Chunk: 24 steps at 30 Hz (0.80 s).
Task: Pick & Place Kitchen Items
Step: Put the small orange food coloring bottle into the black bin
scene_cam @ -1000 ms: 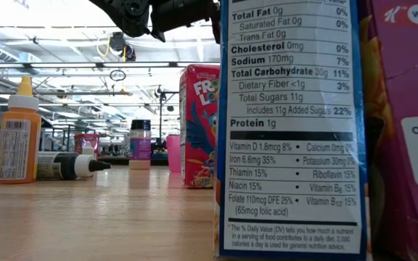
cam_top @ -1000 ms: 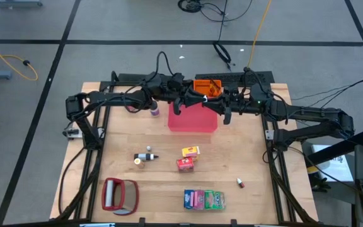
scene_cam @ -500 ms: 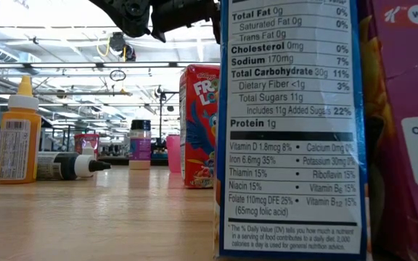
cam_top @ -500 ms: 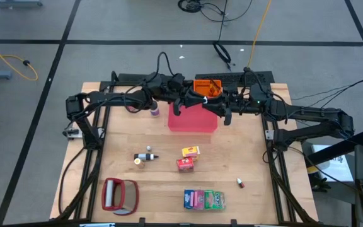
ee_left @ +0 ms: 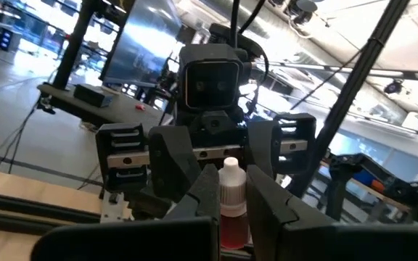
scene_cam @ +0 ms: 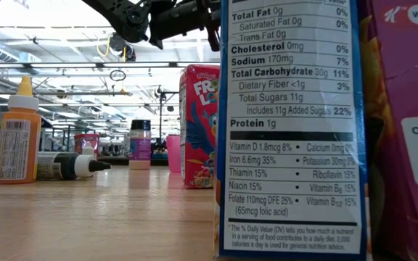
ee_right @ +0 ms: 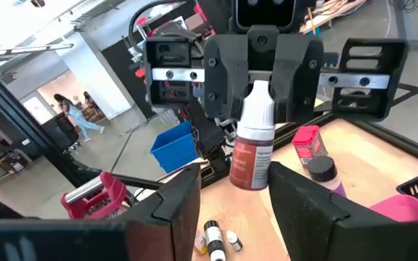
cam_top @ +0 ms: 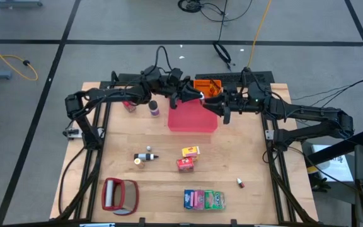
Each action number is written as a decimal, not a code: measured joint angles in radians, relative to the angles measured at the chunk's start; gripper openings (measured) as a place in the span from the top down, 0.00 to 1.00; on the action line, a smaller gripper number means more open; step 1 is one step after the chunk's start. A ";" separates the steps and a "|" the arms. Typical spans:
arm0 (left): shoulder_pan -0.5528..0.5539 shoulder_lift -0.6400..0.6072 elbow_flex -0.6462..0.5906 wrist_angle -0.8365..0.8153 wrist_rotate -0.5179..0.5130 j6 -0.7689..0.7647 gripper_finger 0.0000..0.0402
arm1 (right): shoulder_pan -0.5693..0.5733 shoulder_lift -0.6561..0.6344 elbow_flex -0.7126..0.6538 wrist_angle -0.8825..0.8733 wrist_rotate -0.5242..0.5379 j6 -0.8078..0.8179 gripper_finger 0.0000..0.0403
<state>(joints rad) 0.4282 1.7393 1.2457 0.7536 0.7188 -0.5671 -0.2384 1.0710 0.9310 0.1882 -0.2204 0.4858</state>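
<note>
Bottle (ee_right: 252,145) held by left pincer (ee_right: 256,87), between right pincer's (ee_right: 227,199) parted fingers.

A robotics lab in a big open hall: taped grey floor (cam_top: 30,38), loose cables (cam_top: 222,50), other workbenches (ee_left: 75,94), people (ee_right: 75,116) standing far off.

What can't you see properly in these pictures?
- Left wrist view: the little bottle's bottom hides behind the left hand.
- High view: the little bottle is lost among the arms over the red tray.
- Low view: the nutrition-label box blocks the table's right side.
- High view: the small red container is too tiny to read.
</note>
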 joint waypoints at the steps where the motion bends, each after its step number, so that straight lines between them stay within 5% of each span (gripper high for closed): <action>1: 0.002 0.000 0.000 0.000 0.009 0.000 0.94 | 0.000 0.000 0.000 -0.002 -0.004 0.000 0.62; 14: 0.096 -0.001 0.000 -0.214 0.004 0.077 0.94 | 0.012 -0.001 0.000 -0.115 -0.026 0.001 0.62; 24: 0.206 -0.001 0.000 -0.559 -0.200 0.226 0.94 | 0.012 -0.001 0.000 -0.110 -0.020 0.022 0.63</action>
<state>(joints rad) 0.6346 1.7382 1.2453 0.1944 0.5187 -0.3409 -0.2260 1.0702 0.9310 0.0780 -0.2407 0.5079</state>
